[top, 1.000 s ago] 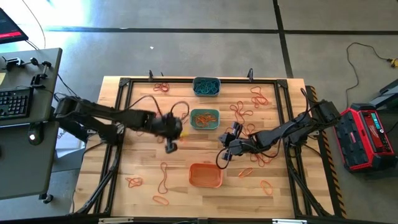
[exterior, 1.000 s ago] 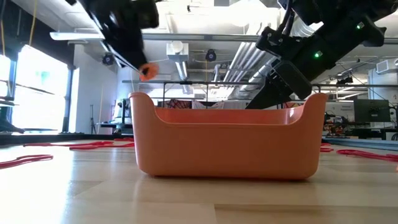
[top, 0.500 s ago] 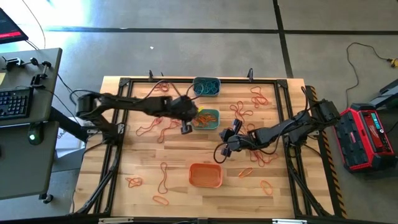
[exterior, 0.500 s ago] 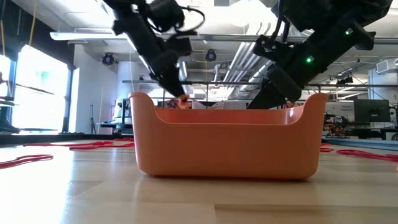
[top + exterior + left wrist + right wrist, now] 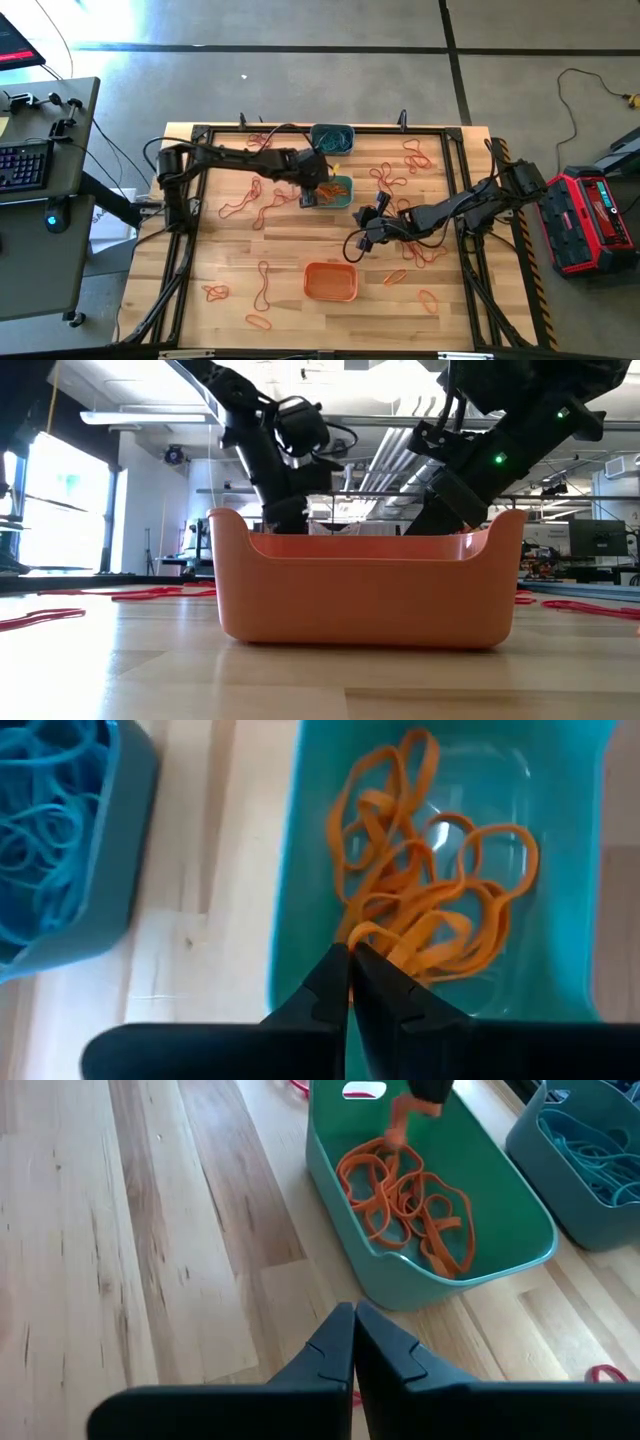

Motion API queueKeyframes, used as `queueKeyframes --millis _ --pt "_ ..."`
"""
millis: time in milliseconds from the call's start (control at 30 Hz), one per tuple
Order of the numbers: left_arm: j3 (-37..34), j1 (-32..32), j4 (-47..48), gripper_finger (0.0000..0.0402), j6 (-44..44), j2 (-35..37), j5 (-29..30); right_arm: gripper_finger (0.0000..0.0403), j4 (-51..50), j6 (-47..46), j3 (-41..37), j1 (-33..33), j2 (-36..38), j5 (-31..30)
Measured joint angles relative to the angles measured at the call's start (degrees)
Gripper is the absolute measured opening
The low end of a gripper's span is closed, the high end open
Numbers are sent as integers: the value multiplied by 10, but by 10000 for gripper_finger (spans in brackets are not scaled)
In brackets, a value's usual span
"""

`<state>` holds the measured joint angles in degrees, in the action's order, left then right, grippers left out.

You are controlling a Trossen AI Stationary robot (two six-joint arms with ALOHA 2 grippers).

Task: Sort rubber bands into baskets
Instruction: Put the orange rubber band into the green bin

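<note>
My left gripper is shut on an orange rubber band over the teal-green basket, which holds a pile of orange bands. The grey-blue basket at the far edge holds blue-teal bands. The orange basket stands near the front. My right gripper is shut and empty above the bare table, between the teal-green and orange baskets. In the low view the orange basket's wall hides both grippers' fingertips. My left gripper pinches the orange band's upper end between its two fingertips, coming from above and slanting down into the teal-green basket. The band hangs slack below the fingers, and its lower end reaches the pile of bands in the basket.
Loose red and orange bands lie on the table at the left, far right, near left and near right. A black frame runs round the tabletop. A red device stands off the table's right.
My left gripper has carried the orange band from the table's middle left toward the far right and down into the teal-green basket, staying shut on it. The band now hangs over the pile there.
</note>
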<state>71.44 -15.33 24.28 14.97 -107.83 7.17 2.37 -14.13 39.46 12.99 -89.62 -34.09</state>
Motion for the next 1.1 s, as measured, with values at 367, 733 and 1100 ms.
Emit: queueKeyframes --millis 367,733,1100 --pt "0 20 5 21 34 -2 -6 0 0 -1 0 0 0 0" --pt "0 48 20 94 27 3 -21 0 0 -4 0 0 0 0" --pt "-15 123 62 136 22 122 -57 0 1 -4 0 0 0 0"
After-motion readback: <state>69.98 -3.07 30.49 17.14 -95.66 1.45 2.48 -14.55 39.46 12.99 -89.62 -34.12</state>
